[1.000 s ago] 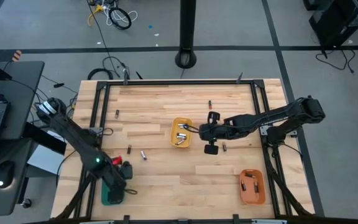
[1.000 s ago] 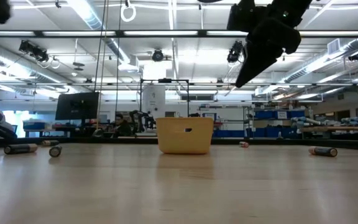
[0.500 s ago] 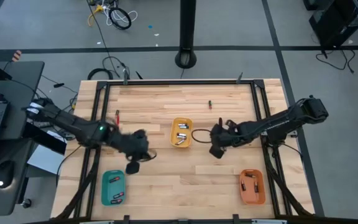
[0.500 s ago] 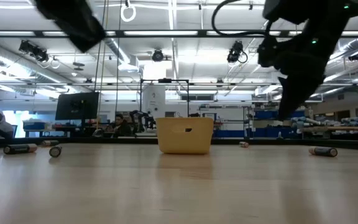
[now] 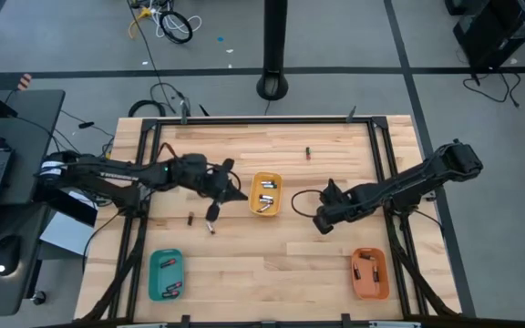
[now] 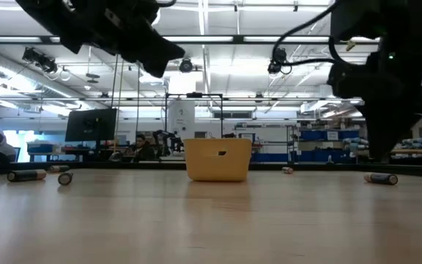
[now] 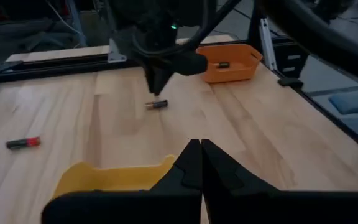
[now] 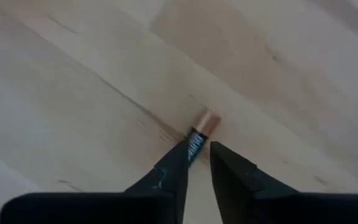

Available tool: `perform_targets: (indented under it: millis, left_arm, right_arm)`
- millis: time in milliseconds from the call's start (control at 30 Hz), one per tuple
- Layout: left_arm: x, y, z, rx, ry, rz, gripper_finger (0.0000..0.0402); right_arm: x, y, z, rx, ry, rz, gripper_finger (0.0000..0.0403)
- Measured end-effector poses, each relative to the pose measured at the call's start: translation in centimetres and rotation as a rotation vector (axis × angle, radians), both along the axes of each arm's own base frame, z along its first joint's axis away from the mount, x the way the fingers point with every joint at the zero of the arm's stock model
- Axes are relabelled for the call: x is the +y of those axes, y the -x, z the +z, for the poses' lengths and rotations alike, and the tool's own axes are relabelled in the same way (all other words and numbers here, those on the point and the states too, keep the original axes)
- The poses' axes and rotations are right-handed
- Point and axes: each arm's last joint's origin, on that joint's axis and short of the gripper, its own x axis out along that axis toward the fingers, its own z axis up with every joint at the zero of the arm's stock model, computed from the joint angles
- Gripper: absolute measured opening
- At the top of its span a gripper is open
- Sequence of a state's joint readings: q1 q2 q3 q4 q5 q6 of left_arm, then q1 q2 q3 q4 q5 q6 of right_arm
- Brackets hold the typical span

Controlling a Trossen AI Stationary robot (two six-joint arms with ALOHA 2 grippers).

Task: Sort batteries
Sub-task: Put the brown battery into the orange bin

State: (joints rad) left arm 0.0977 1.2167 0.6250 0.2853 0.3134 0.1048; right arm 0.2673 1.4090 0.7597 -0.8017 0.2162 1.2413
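Note:
A battery (image 8: 202, 132), dark with a copper end, lies flat on the wood right of the yellow tray (image 5: 265, 194). My right gripper (image 8: 199, 157) points down just above it, open by a narrow gap, fingertips on either side of its dark end. The left wrist view shows the same battery (image 7: 156, 104) under those tips. My left gripper (image 7: 196, 149) is shut and holds nothing, reaching level over the yellow tray's left rim (image 7: 114, 176). Three batteries (image 5: 190, 218) (image 5: 211, 228) lie left of the tray and one (image 5: 306, 152) lies at the far side.
A teal tray (image 5: 166, 274) stands at the near left and an orange tray (image 5: 369, 272) at the near right, both with batteries inside; the yellow tray holds some too. A black frame (image 5: 149, 164) borders the tabletop. Bare wood lies between the trays.
My left arm has swung from over the teal tray at the near left across the table to the yellow tray, tipping from pointing down to nearly level. My right gripper has rolled, come down and moved a little toward the near edge, onto the battery right of the yellow tray.

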Motion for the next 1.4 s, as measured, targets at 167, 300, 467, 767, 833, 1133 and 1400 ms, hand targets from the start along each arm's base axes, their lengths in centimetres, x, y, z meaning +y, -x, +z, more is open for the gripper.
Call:
perform_targets:
  millis: [167,300,467,767,833,1133,1400]
  left_arm:
    - [0.8,0.3,-0.7,-0.040,-0.032,0.056,0.0003]
    - [1.2,0.7,-1.5,-0.041,-0.048,0.126,0.0003]
    - [1.2,1.1,-2.1,-0.084,-0.055,0.152,0.0004]
    - [1.3,1.2,-2.2,-0.095,-0.035,0.170,0.0004]
    - [1.3,1.1,-2.1,-0.100,-0.036,0.174,0.0004]
    - [1.3,1.1,-2.1,-0.105,-0.027,0.201,0.0004]
    - [1.3,1.1,-2.1,-0.105,-0.026,0.205,0.0004]
  right_arm:
    - [-0.1,0.6,-0.7,0.021,-0.013,-0.057,0.0107]
    - [-0.1,0.8,-1.2,0.020,-0.015,-0.069,0.0130]
    - [-0.2,1.0,-2.0,-0.007,-0.027,-0.087,0.0149]
    - [-0.4,1.8,-3.7,-0.029,-0.053,-0.097,0.0150]
    - [-0.5,2.1,-4.0,-0.019,-0.049,-0.095,0.0145]
    - [-0.6,2.4,-4.1,0.030,-0.004,0.062,0.0060]
    - [-0.4,1.9,-2.8,0.078,0.007,0.207,0.0058]
